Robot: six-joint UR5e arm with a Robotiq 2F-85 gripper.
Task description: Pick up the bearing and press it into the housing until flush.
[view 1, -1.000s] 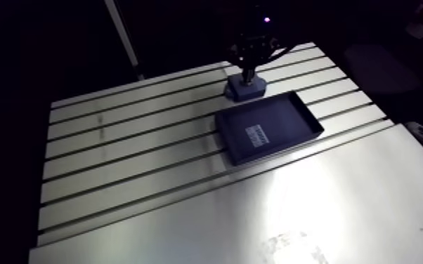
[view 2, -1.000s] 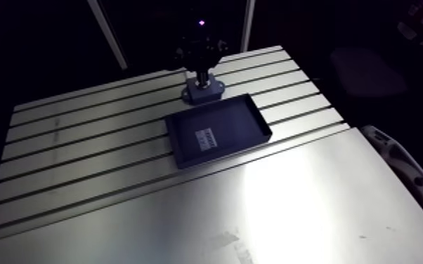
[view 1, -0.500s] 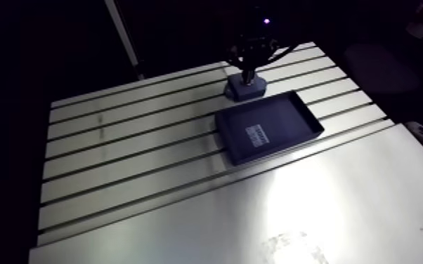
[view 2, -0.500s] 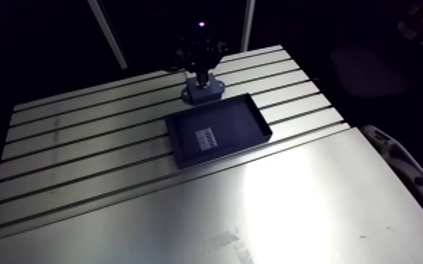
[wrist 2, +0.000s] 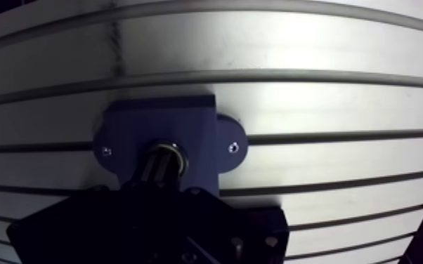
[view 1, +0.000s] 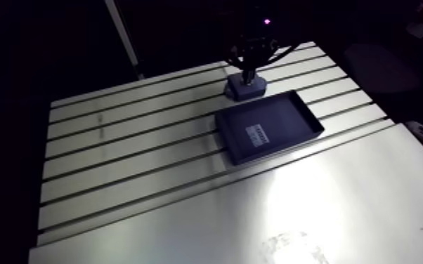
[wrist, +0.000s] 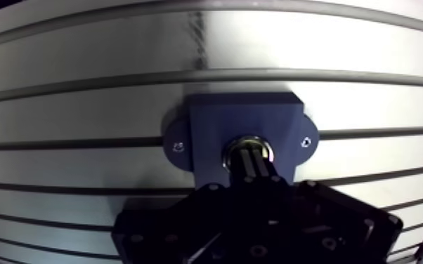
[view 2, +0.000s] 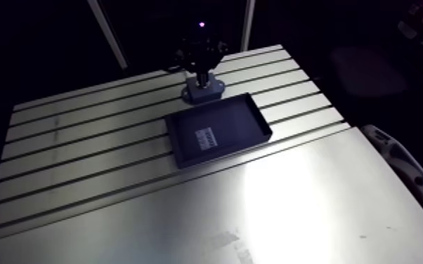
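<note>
Pressing down with the hand (wrist: 254, 157) closed narrow, you are pushing the bearing (wrist: 232, 150) sitting in the bore of the housing (wrist: 214, 123) on the worktop (wrist: 81, 70); only seating it flush is probably remaining.

Bare metal and dark matt plastic under hard light.
The worktop (view 1: 137, 161) is slotted, brushed metal with a soft sheen, and the smooth metal sheet (view 1: 341, 203) along its near side glares brightly. The housing (wrist: 221, 123) looks like matt blue-grey plastic, while the bearing (wrist: 232, 149) shows a shiny metal rim. The tray (view 1: 288, 119) is dark and matt, with a pale paper-like label (view 1: 257, 134). The fingers (wrist: 248, 160) are dull black.
</note>
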